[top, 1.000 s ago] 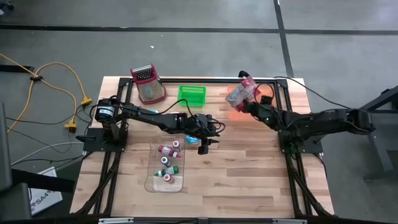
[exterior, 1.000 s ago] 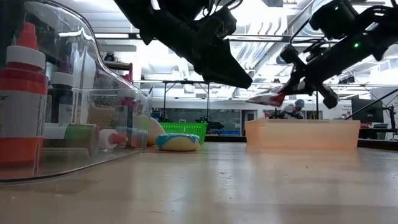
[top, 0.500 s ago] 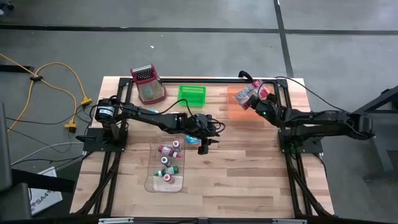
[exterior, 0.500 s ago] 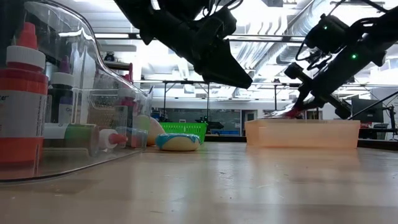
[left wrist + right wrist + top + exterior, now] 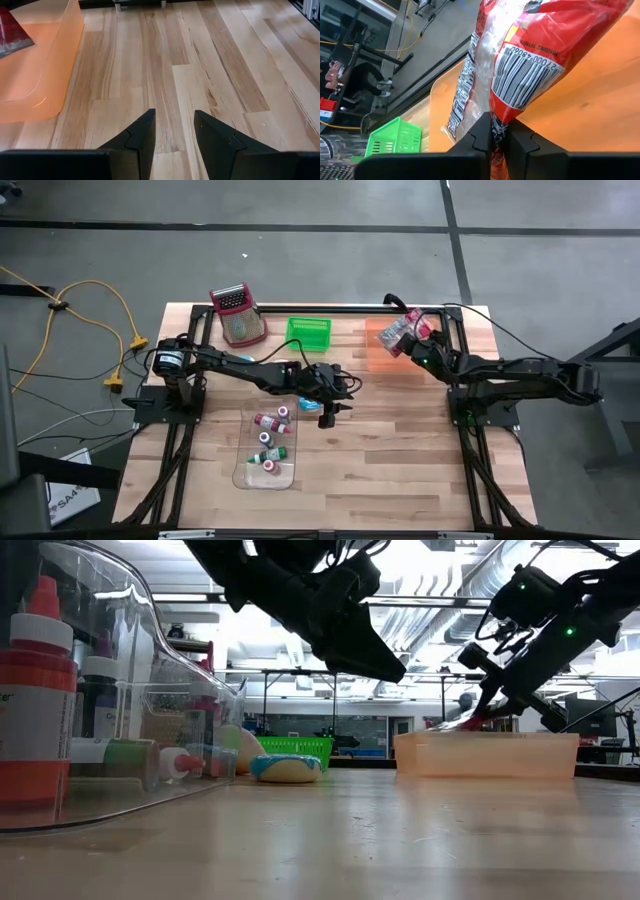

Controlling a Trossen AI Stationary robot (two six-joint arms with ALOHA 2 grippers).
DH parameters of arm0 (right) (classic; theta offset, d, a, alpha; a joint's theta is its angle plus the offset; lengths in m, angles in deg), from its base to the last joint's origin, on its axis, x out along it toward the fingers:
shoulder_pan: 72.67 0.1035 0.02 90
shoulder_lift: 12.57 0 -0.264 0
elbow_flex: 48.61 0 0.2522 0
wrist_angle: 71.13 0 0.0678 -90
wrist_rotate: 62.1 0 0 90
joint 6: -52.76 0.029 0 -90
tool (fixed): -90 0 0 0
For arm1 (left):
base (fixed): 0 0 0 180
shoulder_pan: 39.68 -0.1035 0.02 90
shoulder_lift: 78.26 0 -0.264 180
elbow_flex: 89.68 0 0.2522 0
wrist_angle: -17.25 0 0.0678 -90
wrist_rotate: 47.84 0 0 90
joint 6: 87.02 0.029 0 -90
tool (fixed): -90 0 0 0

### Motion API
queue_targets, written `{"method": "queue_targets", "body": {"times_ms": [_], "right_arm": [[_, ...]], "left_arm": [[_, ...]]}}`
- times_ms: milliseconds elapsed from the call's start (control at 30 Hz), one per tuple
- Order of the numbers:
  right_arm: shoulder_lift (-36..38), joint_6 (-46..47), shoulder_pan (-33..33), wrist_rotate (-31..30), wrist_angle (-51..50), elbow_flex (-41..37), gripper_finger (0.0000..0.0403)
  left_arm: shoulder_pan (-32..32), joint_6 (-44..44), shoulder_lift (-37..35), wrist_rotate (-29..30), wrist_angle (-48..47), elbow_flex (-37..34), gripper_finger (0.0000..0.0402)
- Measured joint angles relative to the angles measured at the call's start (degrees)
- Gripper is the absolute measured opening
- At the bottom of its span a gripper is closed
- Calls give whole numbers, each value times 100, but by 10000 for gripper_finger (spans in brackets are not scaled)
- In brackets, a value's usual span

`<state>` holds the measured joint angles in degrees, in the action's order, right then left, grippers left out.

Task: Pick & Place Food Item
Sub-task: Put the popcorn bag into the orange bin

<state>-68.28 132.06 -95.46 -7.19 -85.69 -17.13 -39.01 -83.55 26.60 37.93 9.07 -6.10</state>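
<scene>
I work in a robotics lab or workshop hall, not a home; my wooden table [image 5: 400, 440] stands on a bare grey concrete floor [image 5: 300, 250] crossed by dark lines; yellow cables [image 5: 100, 310] trail over that floor on the far left; my two arms are bolted to black metal frames [image 5: 170, 405] at the table's sides; looking level across the table I see an open industrial ceiling with ducts and pipes [image 5: 420, 625], bright strip lights, and more workbenches [image 5: 320, 725] far off; a seated person [image 5: 350, 80] shows beyond the table.
</scene>
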Motion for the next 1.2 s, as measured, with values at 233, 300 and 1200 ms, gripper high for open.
{"method": "queue_targets", "body": {"times_ms": [233,300,1200], "right_arm": [[0,-1,0,112,0,0,24],[0,-2,0,131,-1,0,24],[0,-306,2,376,-44,0,117]], "left_arm": [[0,0,0,0,0,0,131],[0,0,0,0,0,0,131],[0,-46,2,-2,-4,0,131]]}}
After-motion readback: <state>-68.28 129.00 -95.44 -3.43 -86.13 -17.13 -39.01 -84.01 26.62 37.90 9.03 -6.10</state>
